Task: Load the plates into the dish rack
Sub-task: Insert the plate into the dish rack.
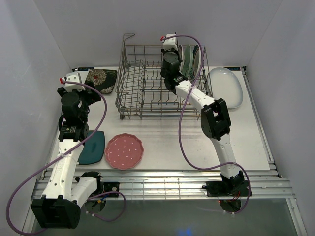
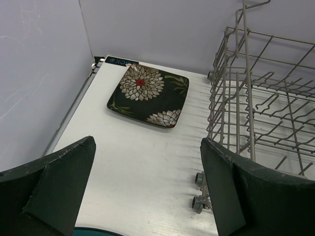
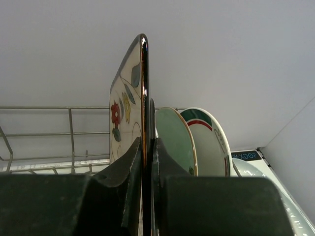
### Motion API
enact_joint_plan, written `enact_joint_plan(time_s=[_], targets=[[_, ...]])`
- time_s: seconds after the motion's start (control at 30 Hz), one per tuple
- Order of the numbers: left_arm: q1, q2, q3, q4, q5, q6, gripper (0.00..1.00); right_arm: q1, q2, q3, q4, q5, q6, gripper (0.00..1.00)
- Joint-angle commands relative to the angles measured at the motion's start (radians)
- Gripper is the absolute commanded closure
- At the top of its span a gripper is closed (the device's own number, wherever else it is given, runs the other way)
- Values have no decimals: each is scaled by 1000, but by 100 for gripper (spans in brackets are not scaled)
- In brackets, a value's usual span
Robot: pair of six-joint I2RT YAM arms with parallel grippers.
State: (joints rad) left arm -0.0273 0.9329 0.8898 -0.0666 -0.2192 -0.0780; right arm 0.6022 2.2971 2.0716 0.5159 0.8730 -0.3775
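Note:
My right gripper (image 3: pixel 146 142) is shut on the near edge of a cream floral square plate (image 3: pixel 125 103), held upright on edge at the right end of the grey wire dish rack (image 1: pixel 147 83). Just right of it stand a mint plate (image 3: pixel 174 142) and a white green-rimmed plate (image 3: pixel 209 142). My left gripper (image 2: pixel 147 142) hangs open and empty over the table, left of the rack (image 2: pixel 256 113). Ahead of it lies a black floral square plate (image 2: pixel 147 96). A pink dotted plate (image 1: pixel 124 151) and a dark teal plate (image 1: pixel 93 147) lie near the front.
A large white oval plate (image 1: pixel 226 87) lies on the table right of the rack. White walls close in the table on the left, back and right. The rack's small wheels (image 2: pixel 198 178) stand close to my left gripper's right finger.

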Motion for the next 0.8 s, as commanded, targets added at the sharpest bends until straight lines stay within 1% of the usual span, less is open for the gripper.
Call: enact_joint_plan(time_s=[0.0,0.17,0.4,0.5,0.77], targets=[[4,-22,-9,22,20,6,2,-8,-51,76,158,12,20,92],[4,-25,-9,19,20,6,2,-16,-39,159,6,1,74,92],[4,-28,-6,16,23,6,2,-18,-80,157,-54,-3,92,92],[4,-29,-5,14,26,6,2,-18,-79,192,-95,-2,104,92],[4,-26,-3,16,27,3,2,-18,-77,234,-111,17,114,92]])
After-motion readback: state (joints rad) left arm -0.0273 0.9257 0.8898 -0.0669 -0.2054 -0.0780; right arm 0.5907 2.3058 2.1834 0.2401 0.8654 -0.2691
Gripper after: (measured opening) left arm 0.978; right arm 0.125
